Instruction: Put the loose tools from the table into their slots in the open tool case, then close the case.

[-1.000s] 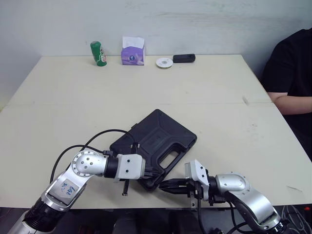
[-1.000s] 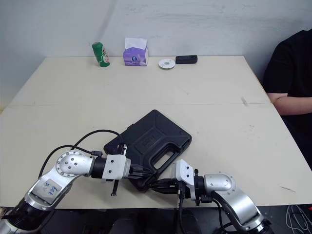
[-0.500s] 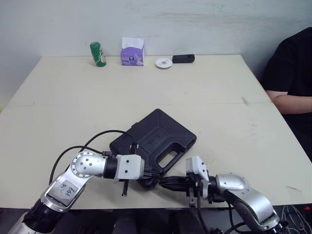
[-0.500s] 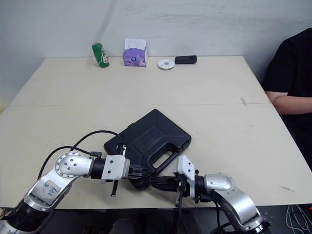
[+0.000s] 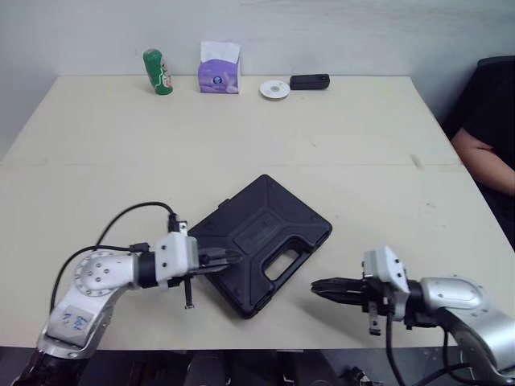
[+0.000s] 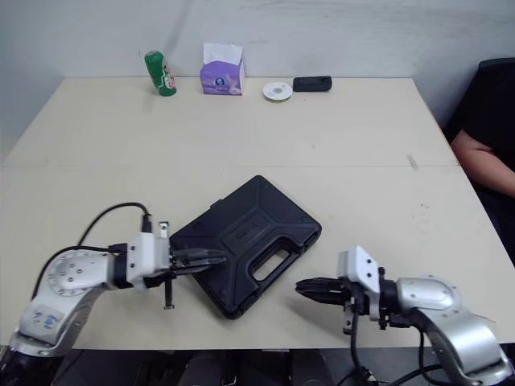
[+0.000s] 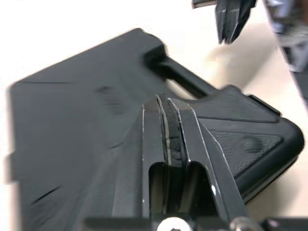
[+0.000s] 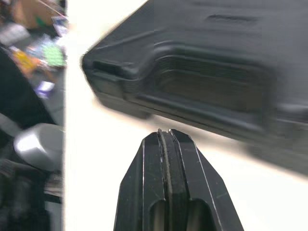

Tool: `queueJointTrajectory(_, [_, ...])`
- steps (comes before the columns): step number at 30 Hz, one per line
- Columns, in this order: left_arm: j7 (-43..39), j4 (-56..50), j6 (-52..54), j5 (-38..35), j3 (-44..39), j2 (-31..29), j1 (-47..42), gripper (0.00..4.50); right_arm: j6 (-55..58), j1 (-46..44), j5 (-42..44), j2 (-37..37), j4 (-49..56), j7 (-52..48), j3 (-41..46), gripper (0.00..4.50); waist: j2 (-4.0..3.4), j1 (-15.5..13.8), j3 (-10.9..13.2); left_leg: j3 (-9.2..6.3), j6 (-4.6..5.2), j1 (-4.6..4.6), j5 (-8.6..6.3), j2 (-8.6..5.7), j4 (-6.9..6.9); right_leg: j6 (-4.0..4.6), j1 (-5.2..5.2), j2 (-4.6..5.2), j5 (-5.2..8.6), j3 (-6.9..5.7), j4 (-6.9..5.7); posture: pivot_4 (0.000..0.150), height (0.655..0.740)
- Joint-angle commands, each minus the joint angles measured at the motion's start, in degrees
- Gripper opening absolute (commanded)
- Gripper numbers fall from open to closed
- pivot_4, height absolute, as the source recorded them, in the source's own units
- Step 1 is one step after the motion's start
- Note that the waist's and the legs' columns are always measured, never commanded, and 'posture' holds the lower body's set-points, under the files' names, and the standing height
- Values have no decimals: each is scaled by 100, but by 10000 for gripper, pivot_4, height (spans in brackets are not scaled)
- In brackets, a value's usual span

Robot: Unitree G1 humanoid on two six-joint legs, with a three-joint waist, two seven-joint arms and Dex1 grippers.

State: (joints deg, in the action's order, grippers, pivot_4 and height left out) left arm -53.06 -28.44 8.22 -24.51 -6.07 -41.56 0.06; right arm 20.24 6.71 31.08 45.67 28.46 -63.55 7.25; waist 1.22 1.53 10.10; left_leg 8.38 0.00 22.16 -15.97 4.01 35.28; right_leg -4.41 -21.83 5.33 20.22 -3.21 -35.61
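Note:
The black tool case (image 5: pixel 261 241) lies closed on the table, turned at an angle, its handle toward the near right. My left gripper (image 5: pixel 234 258) is shut with nothing in it, its tips over the case's near-left edge; the left wrist view shows its fingers (image 7: pixel 179 126) above the lid (image 7: pixel 86 120). My right gripper (image 5: pixel 315 285) is shut and empty, low over the table, a short way right of the case's near corner and apart from it. In the right wrist view its fingers (image 8: pixel 179 159) point at the case's side (image 8: pixel 211 82).
Along the far edge stand a green can (image 5: pixel 158 71), a purple tissue box (image 5: pixel 219 72), a white disc (image 5: pixel 275 88) and a small black object (image 5: pixel 310 81). A person in black (image 5: pixel 491 121) sits at the right side. A cable (image 5: pixel 121 221) loops from my left arm.
The camera has shifted. Both grippers have drawn back from the case's near corner, the left one leftward and the right one rightward. The case stays closed.

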Motion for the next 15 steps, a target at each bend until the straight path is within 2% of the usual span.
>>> queueJointTrajectory(1, [221,-251,265,-220,-1165,-208,595,13151,-394,71,15,362,-477,-232,999,3179,1,6,23,0,0,0,0,-2,1,-1,1,0,-1,1,0,1500,7400])
queueJointTrajectory(3, [324,-210,430,-179,-1774,-284,997,21517,-831,-66,-230,571,-1047,-346,1355,9234,15,7,50,1,6,-1,4,-5,3,-4,0,1,-3,2,-2,1500,7400])
queueJointTrajectory(4, [371,-150,631,-236,-2110,-303,1245,26197,-1180,-252,-357,645,-1432,-368,1513,13292,18,5,57,1,7,-1,5,-6,4,-6,0,1,-3,2,-2,1500,7400])
queueJointTrajectory(5, [408,-84,667,-192,-2353,-298,1421,28744,-1512,-437,-468,676,-1753,-367,1620,17596,23,20,63,1,8,-1,6,-7,8,-6,0,1,-4,2,-2,1500,7400])
queueJointTrajectory(8, [550,275,1045,-55,-3132,-308,1957,42407,-2130,-931,-741,976,-2657,-549,1752,31756,21,19,75,3,9,-1,7,-9,17,-8,1,3,-6,3,-4,1500,7400])
queueJointTrajectory(9, [550,385,1162,-60,-3353,-328,2095,44891,-2274,-1054,-809,1100,-2928,-651,1766,35072,15,23,79,3,8,0,7,-8,22,-8,0,3,-6,2,-5,1500,7400])
queueJointTrajectory(11, [477,793,1013,20,-3801,-326,2326,45000,-2753,-1535,-1058,1426,-3813,-759,1726,44584,13,24,81,7,6,0,8,-9,22,-7,-2,6,-5,4,-5,1500,7400])
queueJointTrajectory(15, [504,1571,512,421,-4109,-370,2487,45000,-3236,-2370,-1315,1717,-4882,-864,1465,44584,9,45,83,12,-1,1,8,-8,33,-5,-7,8,-4,6,-7,1500,7400])
